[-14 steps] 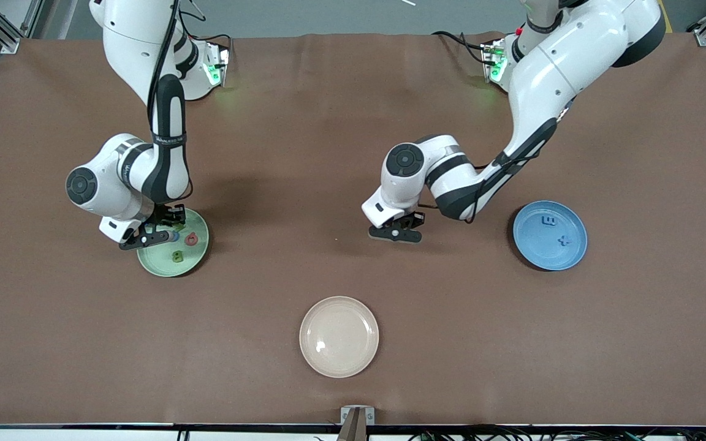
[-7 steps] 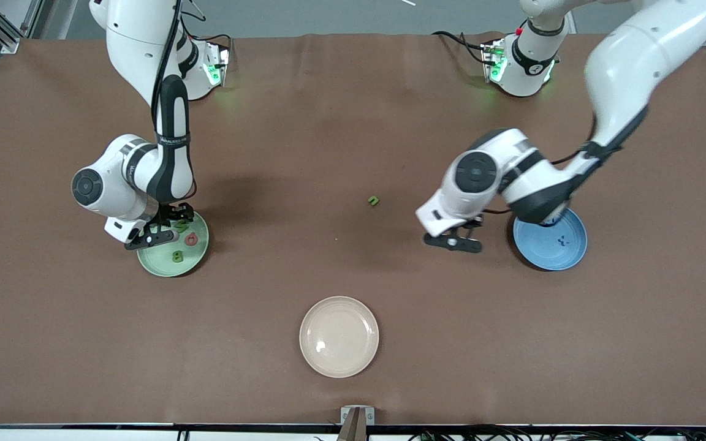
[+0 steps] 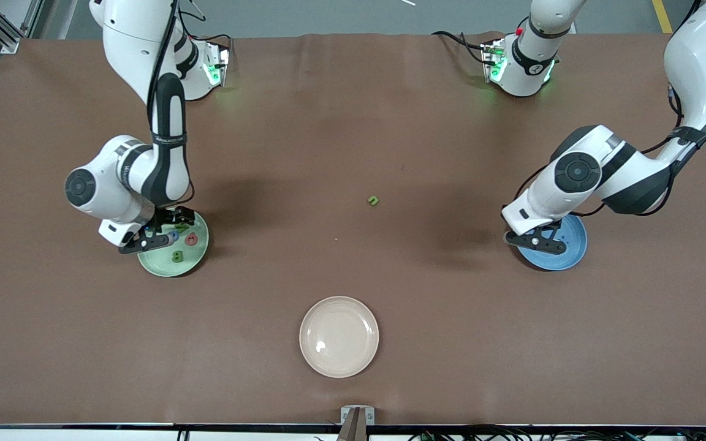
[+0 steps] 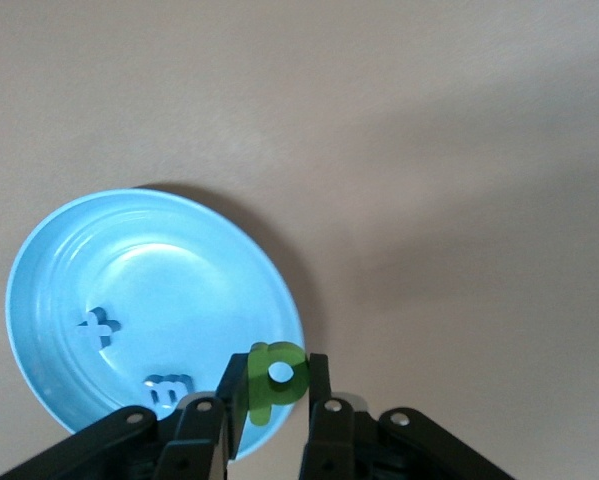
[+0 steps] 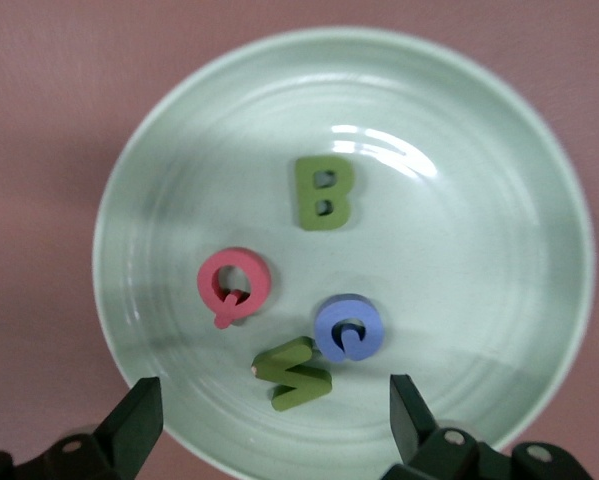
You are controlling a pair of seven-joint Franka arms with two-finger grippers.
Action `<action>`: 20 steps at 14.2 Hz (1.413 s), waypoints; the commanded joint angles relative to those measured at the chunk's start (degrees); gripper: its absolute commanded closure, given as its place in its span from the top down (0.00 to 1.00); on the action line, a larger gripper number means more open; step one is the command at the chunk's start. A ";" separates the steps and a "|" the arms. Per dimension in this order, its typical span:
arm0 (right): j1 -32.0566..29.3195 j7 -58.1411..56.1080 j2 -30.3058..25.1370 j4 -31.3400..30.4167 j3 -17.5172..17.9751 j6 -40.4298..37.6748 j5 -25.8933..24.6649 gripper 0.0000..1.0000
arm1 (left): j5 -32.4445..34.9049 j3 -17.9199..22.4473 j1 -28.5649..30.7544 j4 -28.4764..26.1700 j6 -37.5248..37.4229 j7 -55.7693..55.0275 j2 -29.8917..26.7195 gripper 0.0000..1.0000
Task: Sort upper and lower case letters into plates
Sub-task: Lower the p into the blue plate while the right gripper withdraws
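- green p (image 4: 272,378) pinched upright in left tool (image 4: 269,415), hanging over blue plate's (image 4: 49,260) rim; x (image 4: 98,326) and m (image 4: 166,389) lie in the plate, inward of the tool.
- right tool (image 5: 274,420) fully spread, empty, over mint plate (image 5: 499,150) holding B (image 5: 324,192), Q (image 5: 233,285), blue G (image 5: 347,327), green N (image 5: 294,373).
- stray green letter (image 3: 374,200) on desk (image 3: 353,122) between the tools, nearer left arm.

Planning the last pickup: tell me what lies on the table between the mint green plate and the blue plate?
Only one small green letter on bare cloth, seen in the front view, between the mint green plate and blue plate.
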 commanded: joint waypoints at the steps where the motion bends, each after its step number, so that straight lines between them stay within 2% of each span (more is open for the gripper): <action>1: 0.08 1.52 -1.54 4.95 -6.43 -9.21 0.08 1.00 | 2.50 0.09 3.90 -3.19 4.20 2.87 0.08 0.07; 6: -0.36 2.83 -1.53 9.09 -9.96 -12.05 -0.18 1.00 | 5.57 6.68 4.26 -5.03 11.84 4.81 0.43 0.08; 8: -1.41 5.54 -1.27 12.94 -11.98 -17.83 -0.88 1.00 | 6.46 8.53 4.17 -5.56 13.79 5.34 0.61 0.08; 11: -5.53 10.90 -1.27 21.64 -11.99 -26.09 -5.00 1.00 | 6.54 9.85 4.00 -5.48 14.84 5.52 1.31 0.09; 14: -8.87 13.72 -1.27 27.27 -11.29 -29.10 -7.64 1.00 | 6.55 10.82 3.65 -5.48 15.20 5.52 1.40 0.11; 15: -11.84 15.04 -1.27 30.25 -9.28 -30.85 -8.87 1.00 | 6.55 11.00 3.64 -5.48 15.20 5.52 1.57 0.13; 17: -22.19 20.03 -1.62 39.28 0.88 -37.34 -12.29 1.00 | 6.55 11.70 3.56 -5.48 15.98 5.52 1.58 0.16; 18: -25.29 23.02 -1.71 43.07 4.59 -38.59 -14.75 1.00 | 6.55 11.79 3.56 -5.48 16.16 5.52 1.75 0.16; 20: -28.47 27.08 -2.32 46.35 9.70 -39.21 -18.36 1.00 | 6.55 12.05 3.56 -5.48 16.17 5.52 1.93 0.17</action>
